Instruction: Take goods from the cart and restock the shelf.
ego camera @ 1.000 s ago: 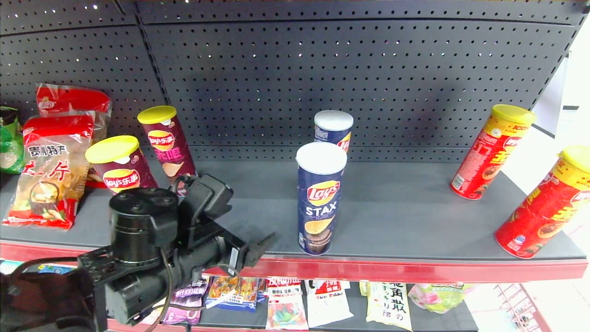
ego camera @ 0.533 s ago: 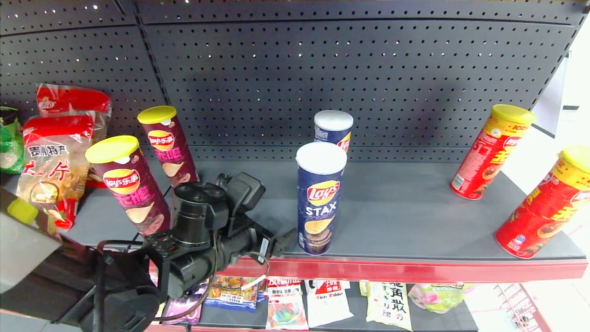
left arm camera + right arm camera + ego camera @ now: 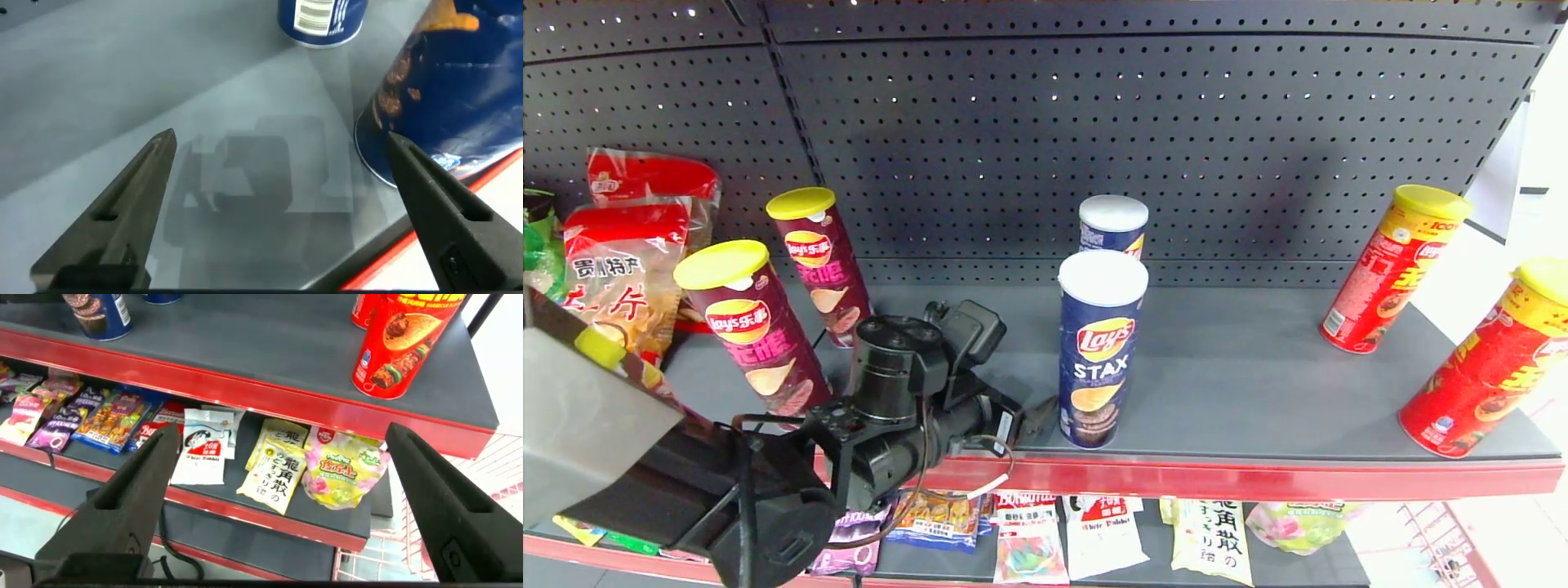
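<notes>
Front blue can point(image 3: 1101, 351), white lid, stands upright at the red front lip of the grey shelf point(image 3: 1241, 376), about midway along. Rear blue can point(image 3: 1112, 224) stands straight behind it, near the pegboard back. Out on the left, front purple can point(image 3: 756, 327) and rear purple can point(image 3: 818, 253), both yellow-lidded, both on their bases. On the right, rear red can point(image 3: 1392, 269) stands further back, and front red can point(image 3: 1486, 367) stands at the shelf's front corner.

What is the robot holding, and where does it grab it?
Nothing. The left gripper and right gripper are open and empty; the front blue can stands beside the left one.
</notes>
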Controlling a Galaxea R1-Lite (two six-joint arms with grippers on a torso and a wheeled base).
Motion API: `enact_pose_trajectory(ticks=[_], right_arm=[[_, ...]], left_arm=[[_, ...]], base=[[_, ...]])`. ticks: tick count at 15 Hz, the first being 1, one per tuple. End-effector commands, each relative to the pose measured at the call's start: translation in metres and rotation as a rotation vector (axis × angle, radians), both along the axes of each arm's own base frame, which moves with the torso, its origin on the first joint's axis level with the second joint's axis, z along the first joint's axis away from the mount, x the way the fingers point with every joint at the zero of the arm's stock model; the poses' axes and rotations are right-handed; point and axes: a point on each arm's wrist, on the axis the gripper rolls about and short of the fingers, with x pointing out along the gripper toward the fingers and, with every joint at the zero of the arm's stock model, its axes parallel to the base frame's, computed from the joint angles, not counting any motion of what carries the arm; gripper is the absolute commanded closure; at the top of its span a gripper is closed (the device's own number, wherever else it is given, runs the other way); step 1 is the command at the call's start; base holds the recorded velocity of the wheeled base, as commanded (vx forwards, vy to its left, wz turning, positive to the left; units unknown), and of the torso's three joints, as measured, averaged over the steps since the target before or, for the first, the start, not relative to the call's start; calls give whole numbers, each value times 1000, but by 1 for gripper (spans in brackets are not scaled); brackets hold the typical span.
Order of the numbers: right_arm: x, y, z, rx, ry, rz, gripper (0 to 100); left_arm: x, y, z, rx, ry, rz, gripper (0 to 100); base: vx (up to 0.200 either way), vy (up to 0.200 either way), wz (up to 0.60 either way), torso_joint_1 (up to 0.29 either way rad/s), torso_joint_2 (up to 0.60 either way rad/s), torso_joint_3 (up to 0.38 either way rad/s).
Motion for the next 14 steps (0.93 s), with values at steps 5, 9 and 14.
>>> enact_pose_trajectory(ticks=[5, 9, 14], right_arm=[[1, 0, 0, -1, 6, 3, 0], [1, 0, 0, -1, 5, 3, 0], [1, 0, 0, -1, 6, 3, 0]], left_arm=[[1, -1, 1, -4, -5, 2, 0], [1, -1, 2, -6, -7, 2, 0], [1, -1, 3, -16, -19, 2, 0]], base=[[0, 0, 0, 0, 0, 0], [0, 0, 0, 0, 0, 0], [0, 0, 0, 0, 0, 0]])
